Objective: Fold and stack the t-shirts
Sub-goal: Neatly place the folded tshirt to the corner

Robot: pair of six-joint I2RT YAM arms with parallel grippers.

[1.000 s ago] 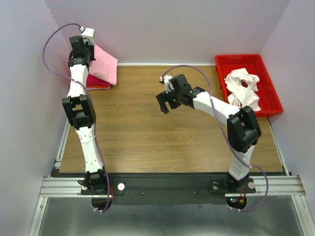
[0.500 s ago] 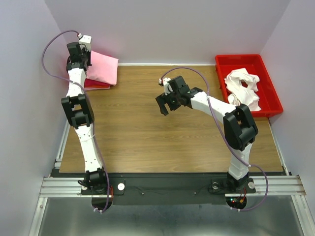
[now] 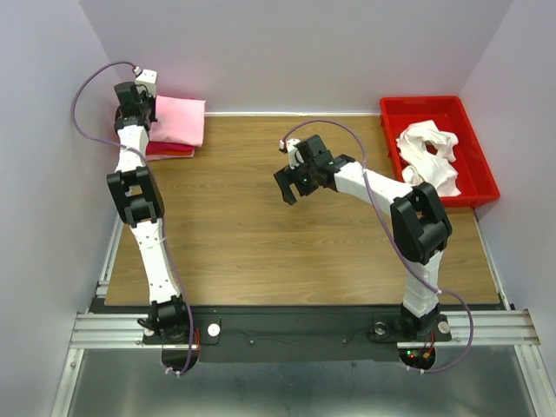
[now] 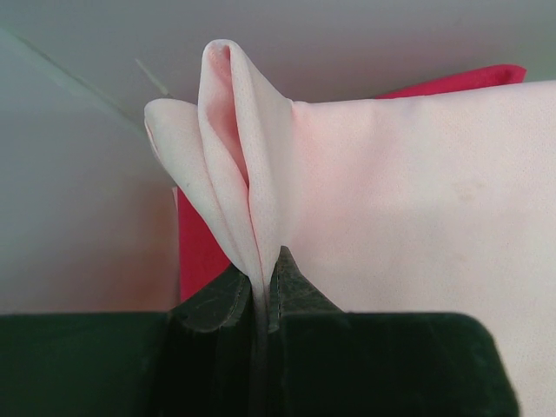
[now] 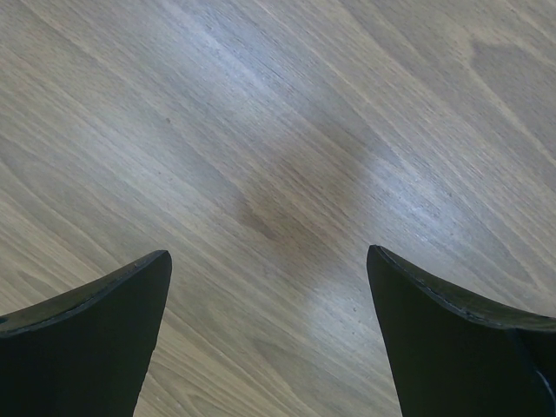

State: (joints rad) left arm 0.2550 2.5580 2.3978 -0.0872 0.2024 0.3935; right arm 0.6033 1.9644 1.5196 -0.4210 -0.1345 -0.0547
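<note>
A folded pink t-shirt (image 3: pixel 180 121) lies on top of a folded red t-shirt (image 3: pixel 170 150) at the table's far left corner. My left gripper (image 3: pixel 137 102) is shut on the pink shirt's left edge; in the left wrist view the pink cloth (image 4: pixel 391 182) is pinched between the fingers (image 4: pixel 300 287), with red cloth (image 4: pixel 201 256) below. My right gripper (image 3: pixel 291 184) is open and empty above the bare middle of the table; its wrist view shows only wood (image 5: pixel 278 174). White t-shirts (image 3: pixel 427 155) lie crumpled in the red bin (image 3: pixel 473 143).
The red bin stands at the table's far right edge. Purple walls close in the back and both sides. The left arm reaches close to the left wall.
My left gripper has lowered the pink shirt from a lifted, tilted hang toward the red shirt, its left edge still held up. The right gripper has stayed above the same spot.
</note>
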